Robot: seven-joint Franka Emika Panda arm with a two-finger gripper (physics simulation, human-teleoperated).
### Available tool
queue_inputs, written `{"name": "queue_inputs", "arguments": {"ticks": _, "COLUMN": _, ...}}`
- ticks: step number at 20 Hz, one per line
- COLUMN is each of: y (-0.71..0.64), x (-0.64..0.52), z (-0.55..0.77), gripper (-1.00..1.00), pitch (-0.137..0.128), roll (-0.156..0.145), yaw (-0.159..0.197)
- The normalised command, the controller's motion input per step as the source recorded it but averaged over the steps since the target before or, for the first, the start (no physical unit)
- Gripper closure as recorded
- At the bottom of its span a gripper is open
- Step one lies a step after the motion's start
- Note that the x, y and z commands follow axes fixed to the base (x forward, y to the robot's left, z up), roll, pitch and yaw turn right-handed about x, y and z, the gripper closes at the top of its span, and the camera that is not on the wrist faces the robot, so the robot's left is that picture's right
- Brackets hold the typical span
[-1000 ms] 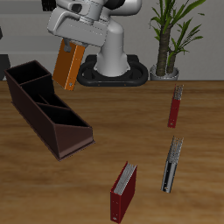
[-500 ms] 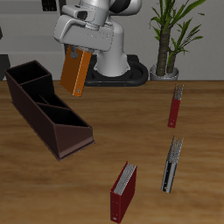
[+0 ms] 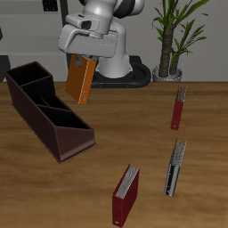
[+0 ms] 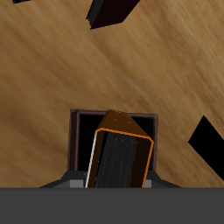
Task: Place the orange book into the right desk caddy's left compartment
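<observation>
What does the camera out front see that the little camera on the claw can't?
Only the exterior view shows the potted plant, the black-and-grey book and the whole right desk caddy. Only the wrist view looks straight down the orange book's end, with a dark box beneath it. Both show the claw holding the orange book above the wooden table.

Even bright sim light, no shadows under objs, low-res renders, wrist view w/ blurry woodgrain.
</observation>
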Motion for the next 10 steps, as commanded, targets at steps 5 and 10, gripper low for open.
{"name": "queue_inputs", "arguments": {"ticks": 5, "y": 0.11, "x": -0.05, "z": -0.11, "gripper": 1.00, "pitch": 0.012, "roll": 0.027, "yaw": 0.013}}
{"name": "queue_inputs", "arguments": {"ticks": 10, "y": 0.00, "x": -0.04, "z": -0.03, "gripper": 1.00, "pitch": 0.004, "roll": -0.005, "yaw": -0.013}}
